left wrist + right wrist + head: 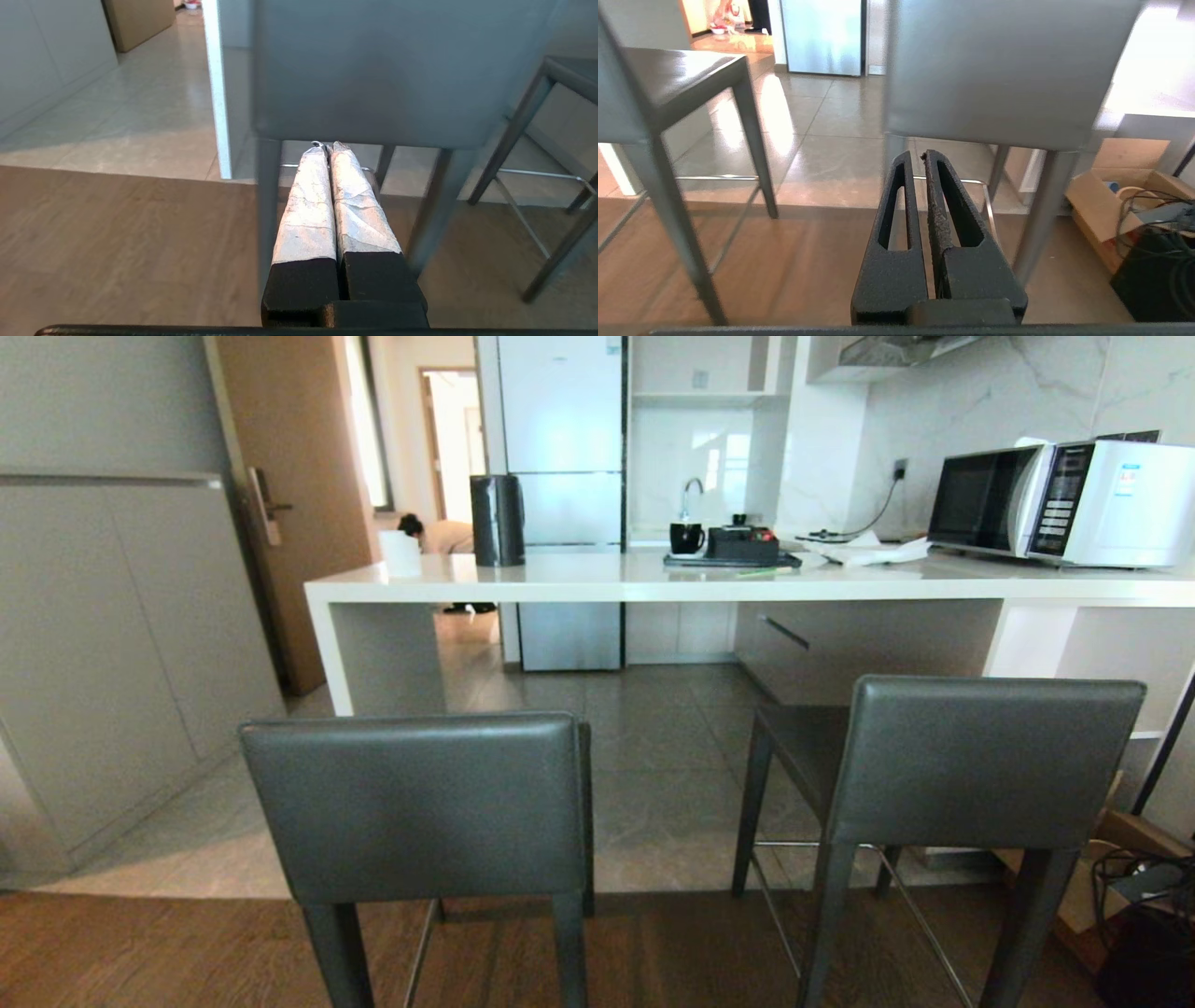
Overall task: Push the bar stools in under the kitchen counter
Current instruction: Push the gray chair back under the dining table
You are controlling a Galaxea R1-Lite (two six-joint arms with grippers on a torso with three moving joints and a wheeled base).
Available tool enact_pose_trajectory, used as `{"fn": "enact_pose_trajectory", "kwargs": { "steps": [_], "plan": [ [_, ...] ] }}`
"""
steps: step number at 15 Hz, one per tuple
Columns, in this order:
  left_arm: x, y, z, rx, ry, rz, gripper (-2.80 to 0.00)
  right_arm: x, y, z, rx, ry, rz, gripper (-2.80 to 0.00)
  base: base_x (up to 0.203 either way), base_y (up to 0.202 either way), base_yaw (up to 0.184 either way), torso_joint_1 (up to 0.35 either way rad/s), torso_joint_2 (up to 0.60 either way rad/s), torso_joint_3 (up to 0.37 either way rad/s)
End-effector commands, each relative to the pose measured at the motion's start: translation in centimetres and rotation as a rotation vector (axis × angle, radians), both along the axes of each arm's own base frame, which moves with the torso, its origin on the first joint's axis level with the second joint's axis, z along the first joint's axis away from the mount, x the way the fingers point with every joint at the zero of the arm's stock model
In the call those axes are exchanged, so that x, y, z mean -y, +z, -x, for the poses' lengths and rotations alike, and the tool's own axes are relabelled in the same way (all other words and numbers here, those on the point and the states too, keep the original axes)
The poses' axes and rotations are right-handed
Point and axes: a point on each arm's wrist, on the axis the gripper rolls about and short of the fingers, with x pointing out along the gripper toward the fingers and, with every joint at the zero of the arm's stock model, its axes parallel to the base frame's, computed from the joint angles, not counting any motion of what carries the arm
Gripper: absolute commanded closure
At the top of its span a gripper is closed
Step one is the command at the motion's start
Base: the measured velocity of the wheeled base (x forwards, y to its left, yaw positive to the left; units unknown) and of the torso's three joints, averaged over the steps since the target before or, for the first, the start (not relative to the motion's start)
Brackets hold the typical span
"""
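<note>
Two bar stools with dark grey leather backrests stand in front of me, the left stool (pixel 415 803) and the right stool (pixel 980 761), both backs toward me and short of the white kitchen counter (pixel 653 586). My left gripper (pixel 328 145) is shut and empty, its white-wrapped fingers pointing at the lower edge of the left stool's backrest (pixel 373 70). Below the right stool's backrest (pixel 999 70) my right gripper (pixel 916 155) is also shut, holding nothing. Neither arm shows in the head view.
On the counter stand a microwave (pixel 1064 504), a black kettle (pixel 497 520), a tray with a mug (pixel 733 549) and a paper roll (pixel 401 553). A cardboard box with cables (pixel 1129 200) sits on the floor at the right. Grey cabinets (pixel 103 653) line the left; a person crouches beyond the doorway (pixel 439 534).
</note>
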Motion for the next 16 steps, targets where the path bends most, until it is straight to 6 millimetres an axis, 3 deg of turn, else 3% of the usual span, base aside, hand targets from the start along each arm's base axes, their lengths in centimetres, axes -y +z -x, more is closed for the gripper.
{"fn": "enact_pose_trajectory", "kwargs": {
  "steps": [1,16],
  "plan": [
    [0.0,0.08,0.01,0.001,0.001,0.001,0.0,0.0,-0.01,0.0,0.0,0.0,0.001,0.0,0.0,-0.193,0.003,-0.002,0.0,0.007],
    [0.0,0.08,0.01,0.001,0.001,0.001,0.0,0.0,-0.01,0.0,0.0,-0.002,-0.005,0.0,0.0,-0.193,0.001,0.003,0.0,0.002]
  ]
}}
